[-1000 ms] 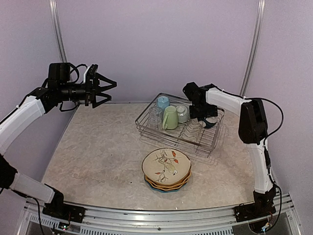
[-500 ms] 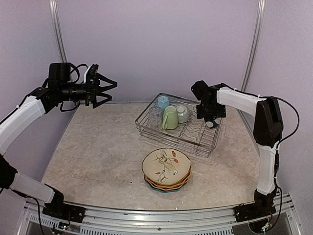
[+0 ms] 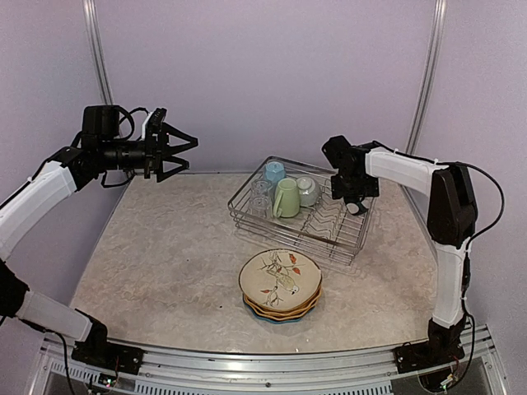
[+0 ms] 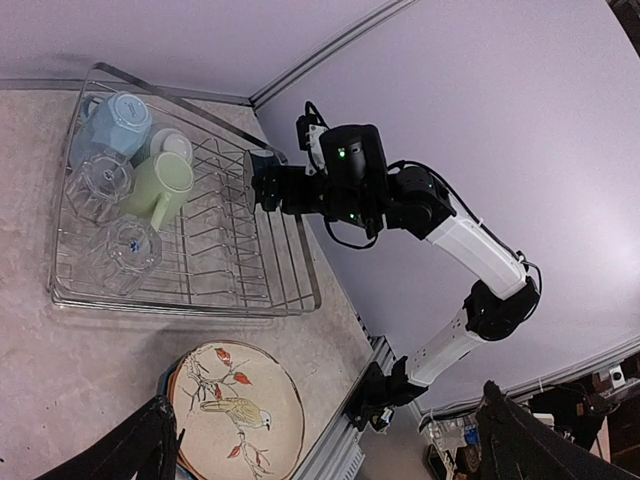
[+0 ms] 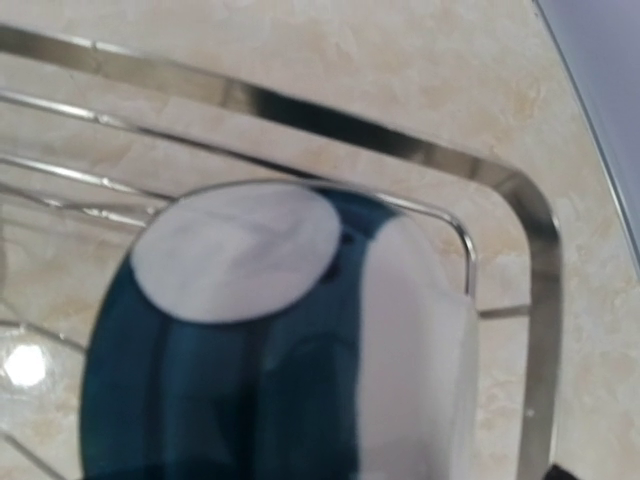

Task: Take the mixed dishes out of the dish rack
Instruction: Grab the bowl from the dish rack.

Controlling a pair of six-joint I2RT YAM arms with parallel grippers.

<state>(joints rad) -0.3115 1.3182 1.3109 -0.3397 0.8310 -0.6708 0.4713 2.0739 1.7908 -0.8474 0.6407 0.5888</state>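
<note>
Dark-teal bowl (image 5: 270, 350) fills the right wrist view, not yet gripped by the right gripper (image 3: 356, 200) above the dish rack's (image 3: 247, 216) far right corner. Lifting out is still to come; then, set it down beside the plate stack (image 3: 281, 285). Left gripper (image 3: 177, 153) hovers released.

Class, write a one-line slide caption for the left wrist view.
Silver wire dish rack holding mugs and glasses, bird-print plate stacked beside it.

Right gripper (image 3: 356, 206) over dish rack (image 3: 303, 232) far-right corner; plates (image 3: 281, 285) stacked on table (image 3: 165, 255).
</note>
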